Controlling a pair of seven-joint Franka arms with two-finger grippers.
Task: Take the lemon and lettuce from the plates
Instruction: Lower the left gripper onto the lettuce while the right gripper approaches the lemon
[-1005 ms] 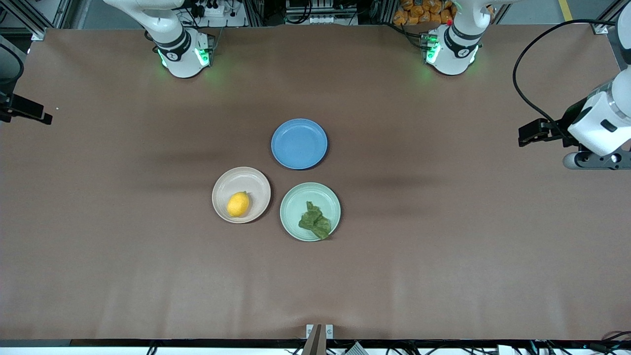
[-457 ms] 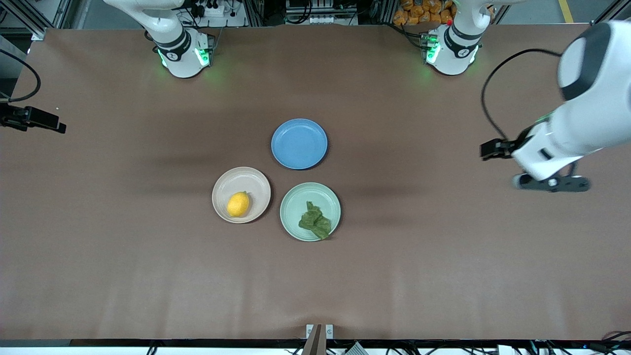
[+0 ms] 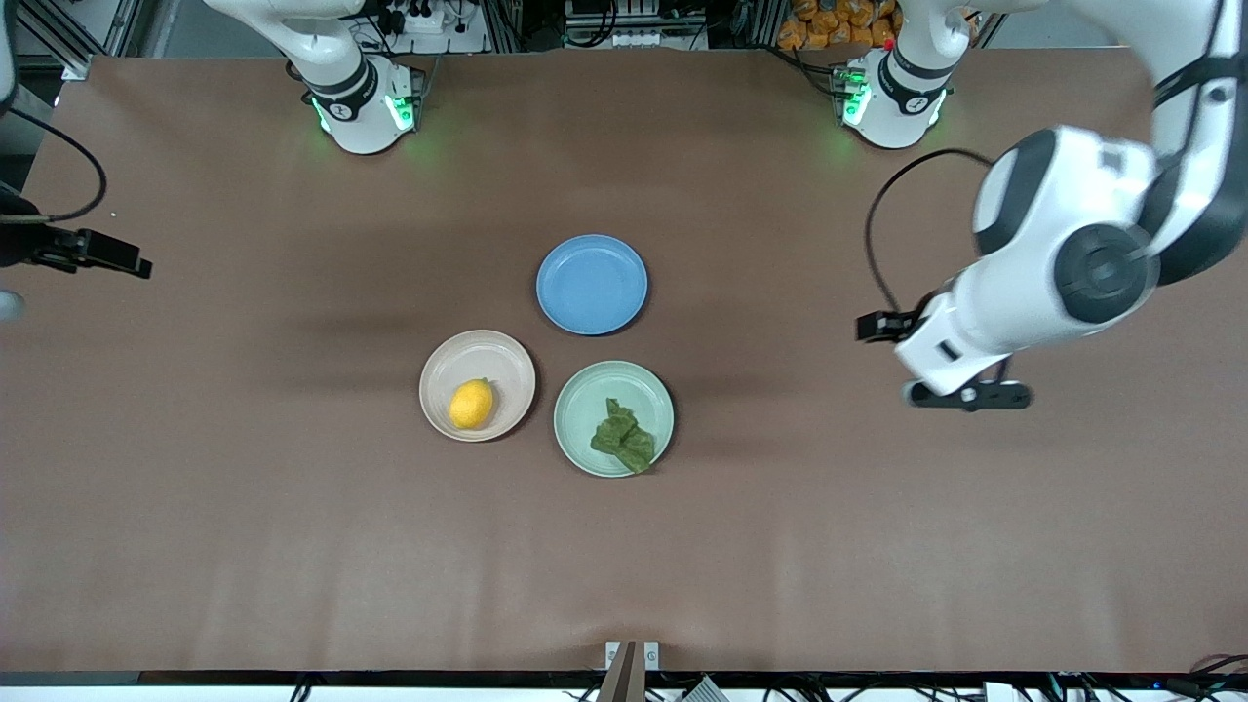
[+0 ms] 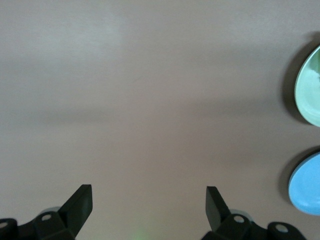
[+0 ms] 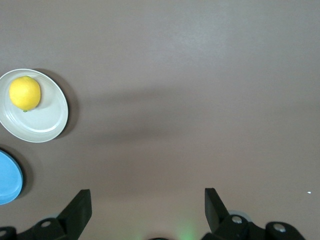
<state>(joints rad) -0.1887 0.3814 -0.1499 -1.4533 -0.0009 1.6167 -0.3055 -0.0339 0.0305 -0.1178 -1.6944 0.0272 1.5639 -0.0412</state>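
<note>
The lemon (image 3: pixel 471 404) lies on the beige-pink plate (image 3: pixel 458 356), at about 7 o'clock from the plate's centre. The lettuce (image 3: pixel 623 437) lies on the mint green plate (image 3: pixel 575 405), toward 5 o'clock, reaching the rim. Expect the lemon to be firm, smooth and prone to rolling: take hold across its short axis, at the widest part. Expect the lettuce to be light, limp and easily torn: pinch the bunched middle of the leaf, not a ruffled edge. The left gripper (image 4: pixel 148 201) hangs over bare table toward the left arm's end, fingers apart and empty. The right gripper (image 5: pixel 147 203) is over bare table toward the right arm's end, fingers likewise apart and empty.
</note>
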